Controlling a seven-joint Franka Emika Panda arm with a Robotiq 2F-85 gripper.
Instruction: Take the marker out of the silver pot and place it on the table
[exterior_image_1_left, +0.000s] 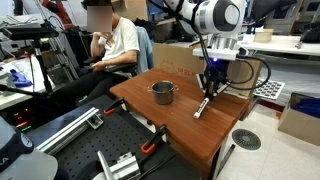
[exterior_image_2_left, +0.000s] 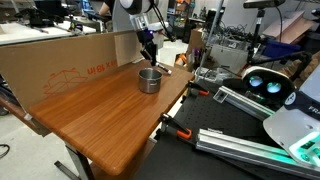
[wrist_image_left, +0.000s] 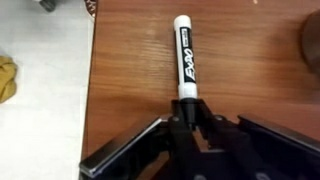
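In an exterior view the gripper (exterior_image_1_left: 208, 90) hangs over the wooden table (exterior_image_1_left: 190, 140), well to the side of the silver pot (exterior_image_1_left: 162, 92) and on the side away from the seated person (exterior_image_1_left: 118, 42). The marker (exterior_image_1_left: 202, 104) slants down from the fingers toward the tabletop. Its lower end is close to the wood or on it; I cannot tell which.

In the other exterior view the gripper (exterior_image_2_left: 150, 52) stands just beyond the silver pot (exterior_image_2_left: 149, 80), near the cardboard wall (exterior_image_2_left: 60, 70). The marker is small here but can be made out at the fingertips.

In the wrist view the fingers are closed tight on the black end of the marker (wrist_image_left: 185, 55). Its white barrel runs straight out from between the fingertips, and its long axis continues the gripper's own line rather than crossing it. Bare table (wrist_image_left: 130, 70) lies under the whole barrel.

So the marker is out of the pot and held by one end. I judge that setting it down depends on that slant: lower the held end until the barrel lies flat, then let go.
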